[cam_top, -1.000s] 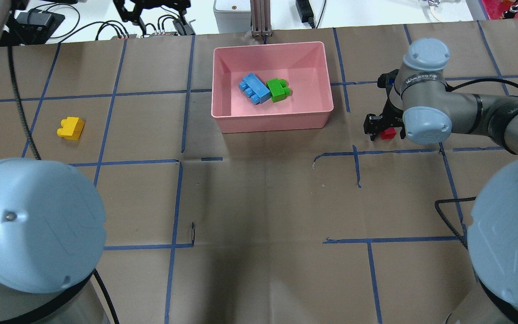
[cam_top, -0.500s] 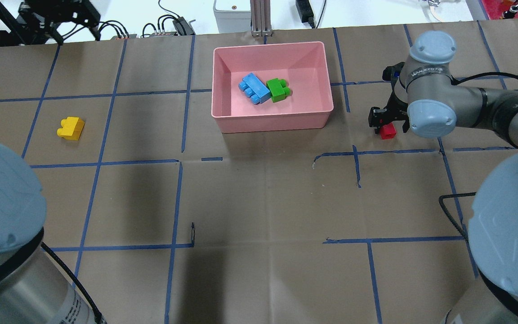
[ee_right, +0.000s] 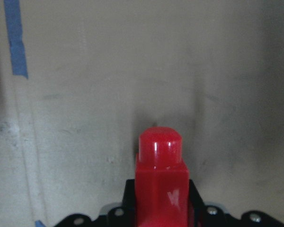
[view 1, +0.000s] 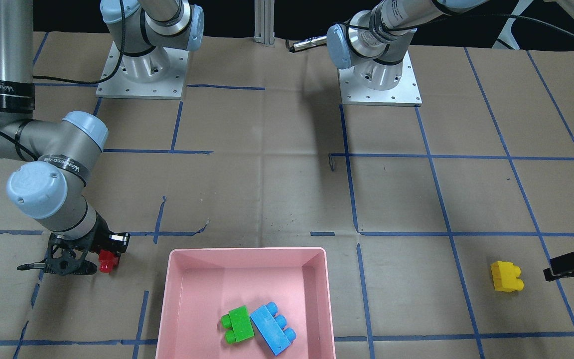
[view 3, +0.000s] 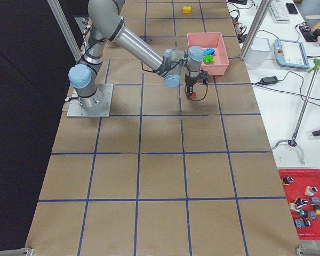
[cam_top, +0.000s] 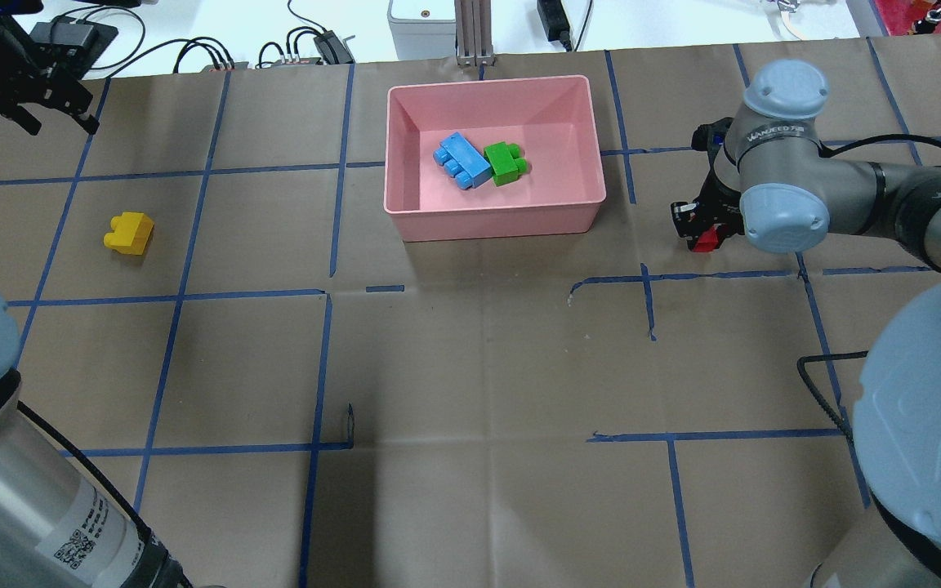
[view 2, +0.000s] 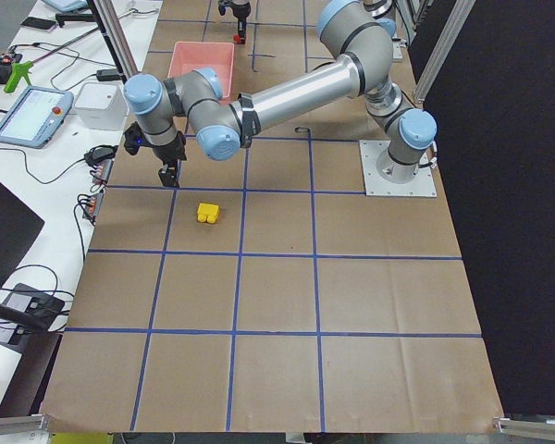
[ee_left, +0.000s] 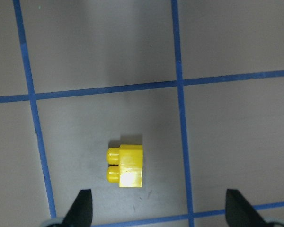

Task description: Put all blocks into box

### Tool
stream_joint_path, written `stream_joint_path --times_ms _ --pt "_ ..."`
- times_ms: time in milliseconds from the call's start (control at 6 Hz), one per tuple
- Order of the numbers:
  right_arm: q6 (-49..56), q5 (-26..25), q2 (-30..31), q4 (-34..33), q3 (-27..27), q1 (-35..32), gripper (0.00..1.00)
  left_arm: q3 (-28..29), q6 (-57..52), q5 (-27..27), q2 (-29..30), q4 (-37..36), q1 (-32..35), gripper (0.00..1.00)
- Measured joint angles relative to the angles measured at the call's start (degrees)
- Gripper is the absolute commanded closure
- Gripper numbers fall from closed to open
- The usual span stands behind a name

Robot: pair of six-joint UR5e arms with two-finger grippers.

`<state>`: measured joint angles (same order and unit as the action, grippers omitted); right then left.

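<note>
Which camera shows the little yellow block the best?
The left wrist camera. The yellow block sits close and sharp there, both studs showing, just ahead of the open left end effector. The overhead, front and left side views show it small; the right side view shows a speck; the right wrist none.

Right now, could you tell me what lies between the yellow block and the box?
Only taped paper lies between yellow block and box, per the overhead view.
</note>
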<state>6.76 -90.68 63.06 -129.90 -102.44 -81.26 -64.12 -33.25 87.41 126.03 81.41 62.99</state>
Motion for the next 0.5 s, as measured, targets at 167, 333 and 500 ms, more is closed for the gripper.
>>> stream_joint_path --times_ms 167,333,500 --pt "0.2 1.0 0.9 3.1 2.7 -0.3 0.98 -6.8 -1.2 0.0 0.2 -7.9 -0.3 0.01" --pt "0.1 2.8 1.7 7.3 7.8 -1.6 1.00 -12.2 -3.2 0.0 0.5 -13.9 -0.4 0.01" --pt "-0.5 4.6 1.5 13.7 15.2 -4.2 0.99 -15.2 -5.9 -0.1 1.5 -16.9 -0.5 0.01"
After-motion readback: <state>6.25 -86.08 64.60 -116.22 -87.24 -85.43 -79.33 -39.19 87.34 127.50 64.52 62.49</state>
